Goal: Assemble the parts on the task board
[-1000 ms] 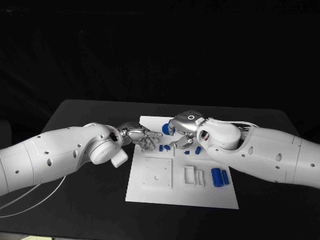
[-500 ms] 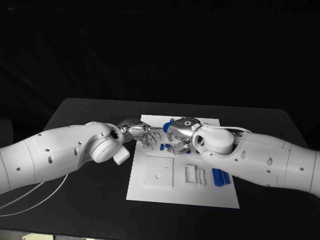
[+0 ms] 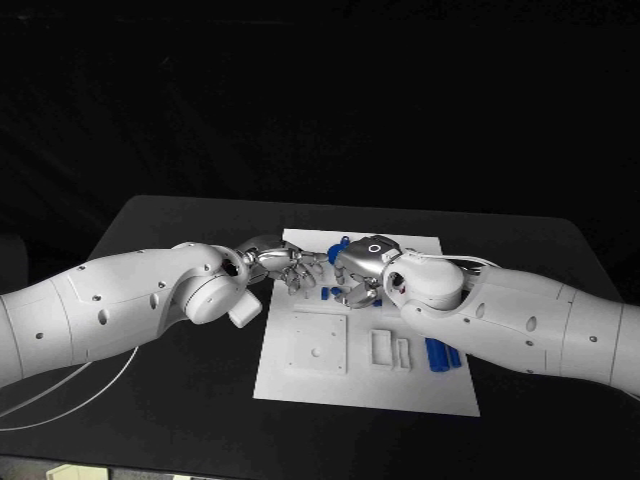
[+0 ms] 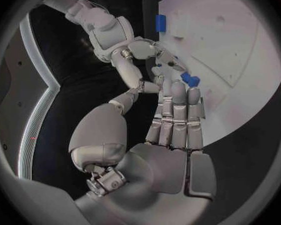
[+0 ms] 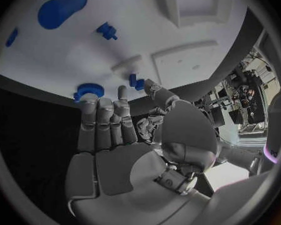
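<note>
1. Presently, my left hand (image 4: 175, 130) reaches over the task board (image 3: 366, 385) with fingers straight, side by side, holding nothing; a small blue part (image 4: 190, 79) lies at their tips.
2. My right hand (image 5: 125, 140) meets it there; its grasp I cannot tell.
3. Parts beneath both hands: obscured.
4. Surface: black table (image 3: 162, 400).

Lab: black-draped table (image 3: 162, 230), cluttered benches (image 5: 237, 92)
</note>
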